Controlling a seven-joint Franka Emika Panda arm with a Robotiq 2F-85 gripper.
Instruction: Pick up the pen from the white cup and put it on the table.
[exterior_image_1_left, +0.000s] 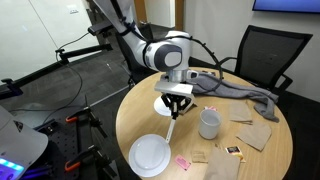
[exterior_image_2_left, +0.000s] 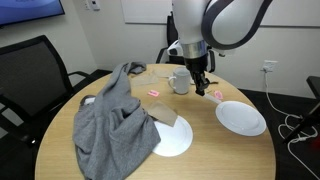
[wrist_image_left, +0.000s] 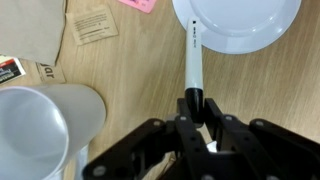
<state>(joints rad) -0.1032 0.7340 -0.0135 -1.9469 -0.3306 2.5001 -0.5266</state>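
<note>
My gripper (wrist_image_left: 197, 113) is shut on the dark end of the pen (wrist_image_left: 193, 60), a thin white stick that points away from the jaws over the tan table (wrist_image_left: 130, 70). In both exterior views the pen (exterior_image_1_left: 173, 126) (exterior_image_2_left: 202, 84) hangs from the gripper (exterior_image_1_left: 176, 106) (exterior_image_2_left: 199, 78) just above the table. The white cup (wrist_image_left: 35, 128) stands upright beside the gripper; it also shows in both exterior views (exterior_image_1_left: 209, 123) (exterior_image_2_left: 179, 82), apart from the pen.
A white plate (wrist_image_left: 240, 25) (exterior_image_1_left: 151, 154) (exterior_image_2_left: 241, 116) lies close past the pen's tip. Brown paper pieces (wrist_image_left: 92, 25) and a pink scrap (wrist_image_left: 138, 4) lie near the cup. A grey cloth (exterior_image_2_left: 115, 120) and another plate (exterior_image_2_left: 172, 138) cover part of the table.
</note>
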